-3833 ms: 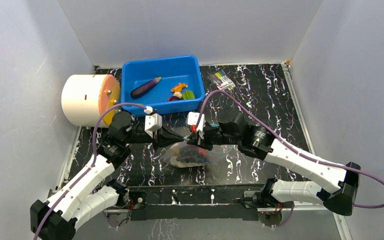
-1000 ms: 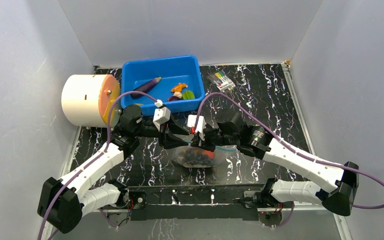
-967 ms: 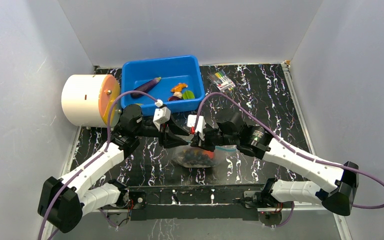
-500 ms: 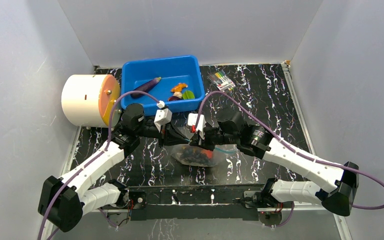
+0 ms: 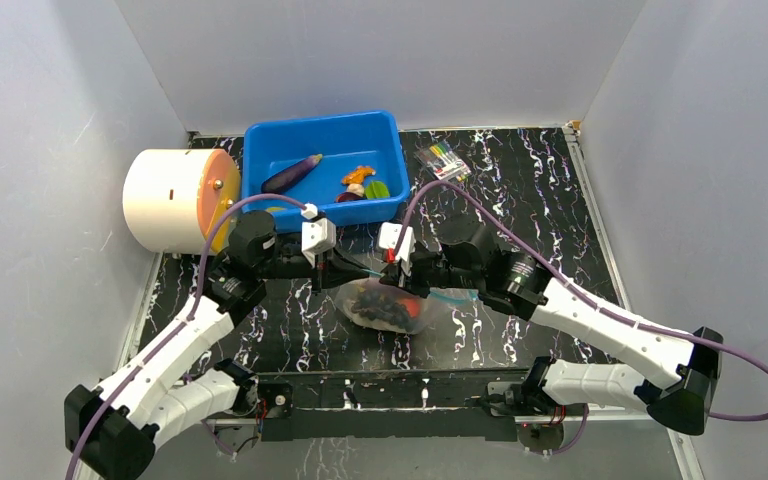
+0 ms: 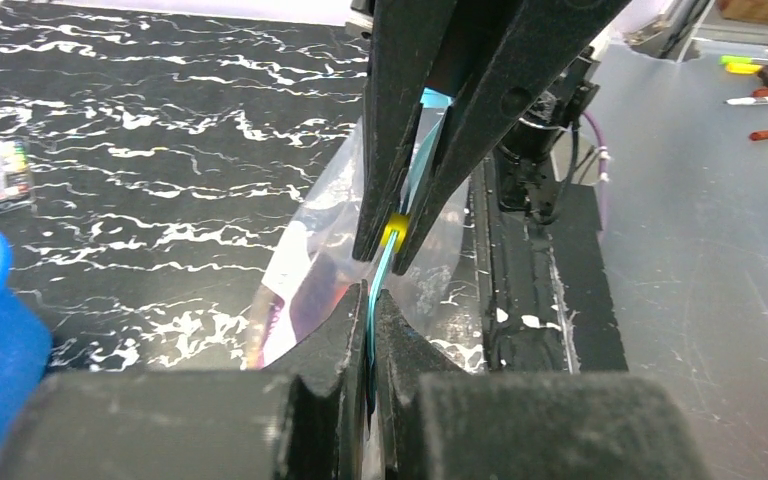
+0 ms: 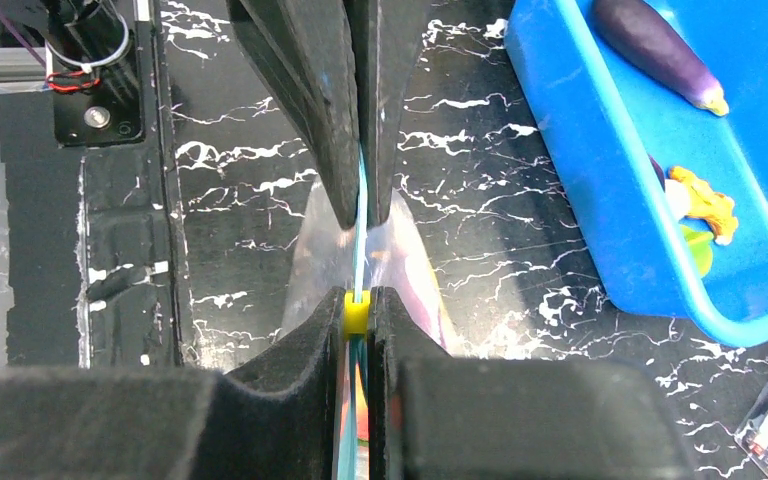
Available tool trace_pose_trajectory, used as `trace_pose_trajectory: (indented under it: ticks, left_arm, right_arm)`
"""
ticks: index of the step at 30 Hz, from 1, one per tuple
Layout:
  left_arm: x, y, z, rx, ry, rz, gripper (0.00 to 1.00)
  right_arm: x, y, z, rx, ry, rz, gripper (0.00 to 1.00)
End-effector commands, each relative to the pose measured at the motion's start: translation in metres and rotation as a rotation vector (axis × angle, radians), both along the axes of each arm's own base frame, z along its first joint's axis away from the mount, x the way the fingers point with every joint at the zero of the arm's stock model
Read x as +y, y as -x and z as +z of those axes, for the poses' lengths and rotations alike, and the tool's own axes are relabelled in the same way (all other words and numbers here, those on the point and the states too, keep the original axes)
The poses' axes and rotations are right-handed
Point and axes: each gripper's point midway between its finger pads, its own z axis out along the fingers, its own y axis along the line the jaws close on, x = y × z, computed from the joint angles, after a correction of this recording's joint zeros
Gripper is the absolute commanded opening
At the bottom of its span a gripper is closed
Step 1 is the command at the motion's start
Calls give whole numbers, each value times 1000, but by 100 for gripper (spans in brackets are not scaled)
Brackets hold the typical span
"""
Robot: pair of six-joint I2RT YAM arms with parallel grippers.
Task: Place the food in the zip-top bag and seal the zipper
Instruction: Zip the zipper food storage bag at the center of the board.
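The left claw (image 6: 370,322) and the right claw (image 7: 357,312) meet tip to tip. Each is clamped almost closed on the teal zipper (image 7: 362,245) of the zip-top bag (image 5: 388,312), which sags onto the tabletop (image 5: 530,210). The right claw also pinches a small yellow piece (image 7: 356,318). Crinkled plastic blurs the food inside, showing only dark grapes (image 5: 378,304) and something orange-red (image 5: 415,311). The claws hide the bag's mouth.
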Motion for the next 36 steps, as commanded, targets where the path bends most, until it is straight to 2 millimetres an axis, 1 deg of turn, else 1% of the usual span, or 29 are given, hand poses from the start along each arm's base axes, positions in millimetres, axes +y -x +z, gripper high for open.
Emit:
trace_pose_trajectory:
  ticks: [1, 6, 10, 15, 19, 28, 32, 36]
  left_arm:
    - [13, -16, 25, -120, -1, 128, 0]
    - [27, -27, 28, -173, -35, 239, 0]
    - [34, -32, 30, -201, -37, 296, 0]
    - [40, -39, 31, -207, -42, 360, 0]
    - [44, -38, 36, -232, -44, 370, 0]
    - [57, -42, 42, -266, -73, 440, 0]
    - [60, -44, 43, -262, -77, 466, 0]
    - [65, -43, 45, -269, -66, 490, 0]
  right_arm:
    - [-17, -3, 17, -48, 9, -47, 0]
    - [-27, 0, 6, -16, 49, -71, 0]
    - [-36, 2, 9, -23, 42, -96, 0]
    - [-45, 3, 0, -14, 64, -122, 0]
    - [-54, 2, -6, -8, 92, -159, 0]
    - [-78, 2, -4, -31, 143, -219, 0]
    - [-92, 3, -8, -21, 197, -256, 0]
    - [-104, 2, -2, -34, 214, -298, 0]
